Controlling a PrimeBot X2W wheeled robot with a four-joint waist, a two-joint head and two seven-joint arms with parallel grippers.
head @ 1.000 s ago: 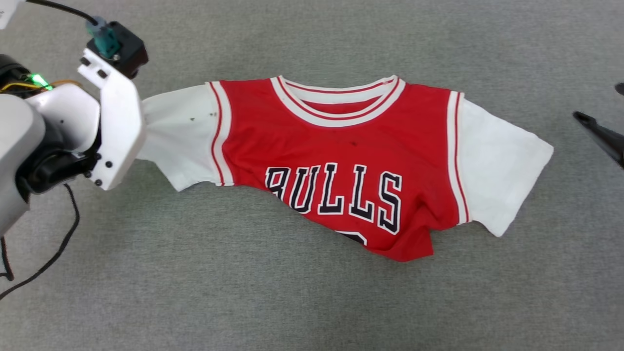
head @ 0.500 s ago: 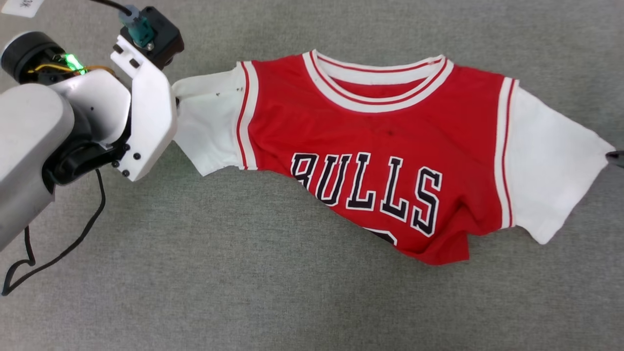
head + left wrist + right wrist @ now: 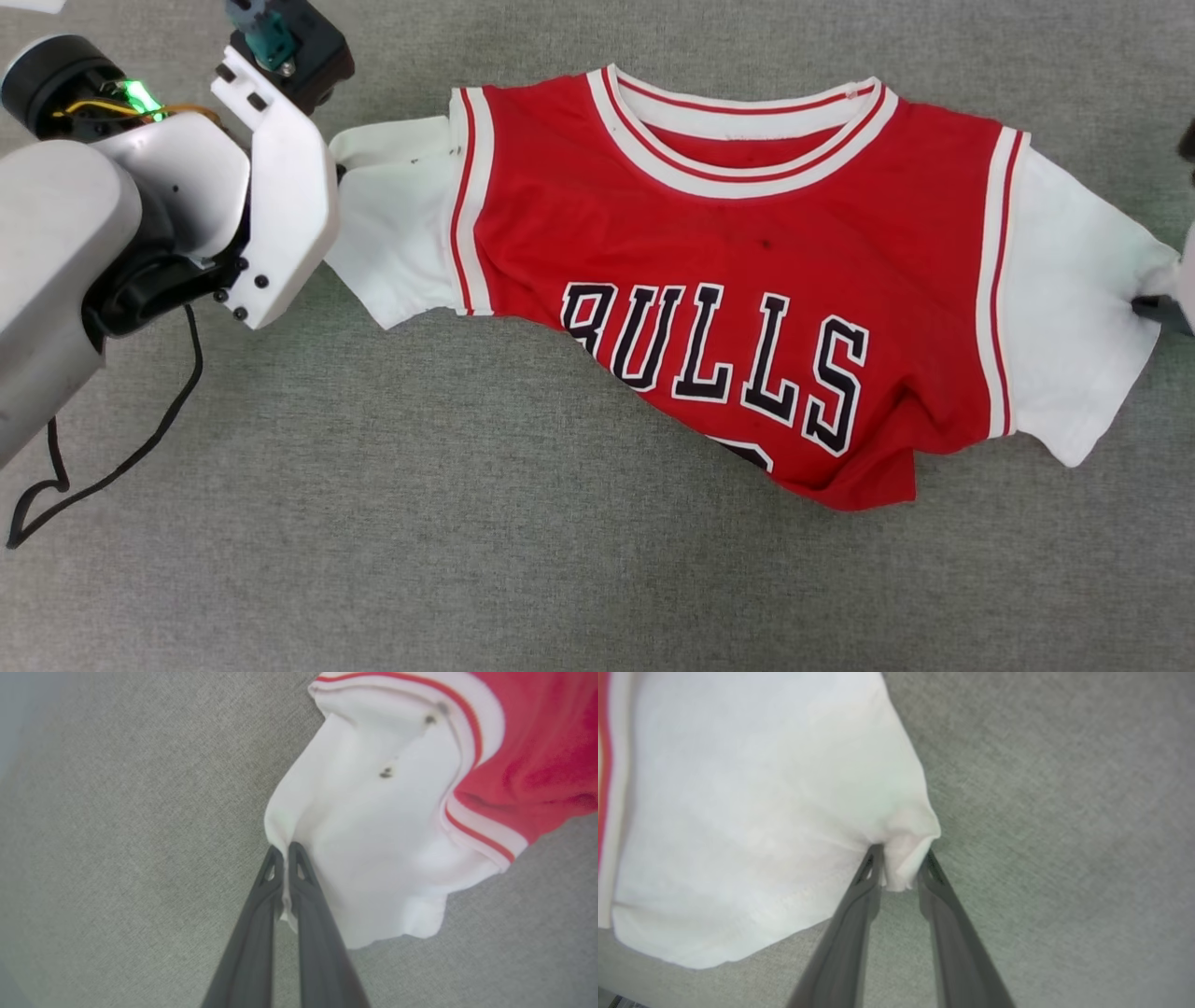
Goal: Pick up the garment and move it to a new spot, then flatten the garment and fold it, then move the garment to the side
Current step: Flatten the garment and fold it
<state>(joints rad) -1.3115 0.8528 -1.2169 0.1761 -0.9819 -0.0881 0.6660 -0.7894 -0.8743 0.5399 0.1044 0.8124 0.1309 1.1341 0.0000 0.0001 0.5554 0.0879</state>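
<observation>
Grey carpet (image 3: 373, 560) runs to every edge, and the garment (image 3: 728, 243) lies across it, collar toward the top of the head view. The chest is face up and the lower half is bunched and tucked under.

The main change is on the right. A second ago the right gripper (image 3: 900, 858) stood well apart from the right sleeve (image 3: 752, 812). Half a second ago its tip was at the hem, and now its fingers straddle the sleeve's outer corner with a fold of white cloth between them. The jaws are closing on that fold but a gap remains. The close view is soft, and I cannot tell whether the pinch is firm yet.

The left gripper (image 3: 284, 851) is as before, fingers pressed together on the edge of the left sleeve (image 3: 373, 826). That sleeve is drawn into a small pucker at the tips.

For the task, this probably means both sleeves are about to be held. The garment could then be lifted or pulled taut for the move and the flattening. Nothing is folded yet.

The whole head view has also shifted since the earlier frames, which is the camera turning and not the garment sliding. The left arm (image 3: 140, 205) and its cable (image 3: 140, 439) sit at the left edge.
</observation>
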